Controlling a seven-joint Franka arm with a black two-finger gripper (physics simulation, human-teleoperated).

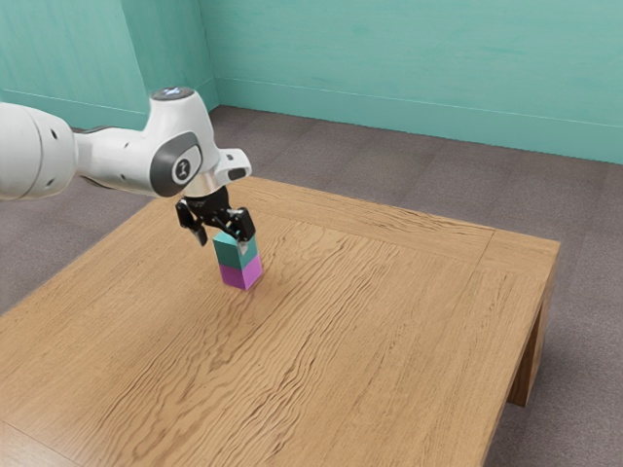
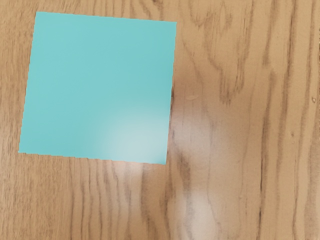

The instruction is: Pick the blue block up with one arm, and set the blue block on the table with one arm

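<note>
My gripper (image 1: 224, 241) is open at the upper part of a two-block stack in the exterior view, its fingers spread apart. One finger overlaps the top block's upper corner on the exterior view's right; the other stands off to its left. The blue block, teal-looking (image 1: 234, 253), rests on a magenta block (image 1: 241, 273), which stands on the table (image 1: 341, 321). In the wrist view, the blue block (image 2: 97, 87) shows its flat square top, with a pale glare near one corner. Whether a finger touches it I cannot tell.
Table wood (image 2: 240, 120) surrounds the stack. The table's far edge lies behind the stack, and its side edge and a leg (image 1: 531, 365) are at the exterior view's right. Teal walls (image 1: 409, 68) stand beyond the grey floor.
</note>
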